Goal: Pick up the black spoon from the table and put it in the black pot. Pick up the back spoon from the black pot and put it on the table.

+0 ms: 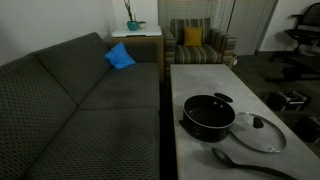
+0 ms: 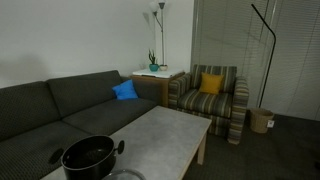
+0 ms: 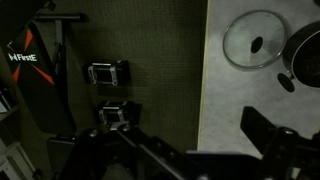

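Pincer (image 3: 190, 152) shows only in the wrist view, a dark blur along the bottom edge, its 2 fingers spread wide with nothing between them. At that view's upper right sits the glass lid (image 3: 255, 40), and the black pot (image 3: 306, 55) is cut off by the right edge. The black spoon (image 1: 248, 163) is outside that view, so how it lies relative to the pincer cannot be told. In an exterior view it lies on the table (image 1: 195, 80) at the lower right, just below pot and lid. Its long axis runs almost left to right, bowl at the left, and the handle slants down right to a tip that is hard to make out.
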{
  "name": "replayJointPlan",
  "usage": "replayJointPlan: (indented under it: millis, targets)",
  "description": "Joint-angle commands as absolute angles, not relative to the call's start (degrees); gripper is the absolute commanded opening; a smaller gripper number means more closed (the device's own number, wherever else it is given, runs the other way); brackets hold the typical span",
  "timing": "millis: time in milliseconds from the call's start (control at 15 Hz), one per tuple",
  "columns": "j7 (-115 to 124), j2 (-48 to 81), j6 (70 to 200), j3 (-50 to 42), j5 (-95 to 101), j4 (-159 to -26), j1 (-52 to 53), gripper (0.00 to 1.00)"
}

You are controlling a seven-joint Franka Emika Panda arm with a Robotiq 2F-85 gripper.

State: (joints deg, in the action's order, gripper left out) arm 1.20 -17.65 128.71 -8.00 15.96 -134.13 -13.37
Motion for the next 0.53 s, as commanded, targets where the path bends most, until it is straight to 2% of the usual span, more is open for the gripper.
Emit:
replayJointPlan:
  millis: [0,200,467]
  targets:
    - [1.2,-17.7,128.5,-8.3,16.0,-134.0,-13.0,1.00]
    - [1.2,-17.7,128.5,-8.3,16.0,-134.0,-13.0,1.00]
    - [1.8,-14.4,131.0,-3.1,20.5,-130.3,-9.5,1.00]
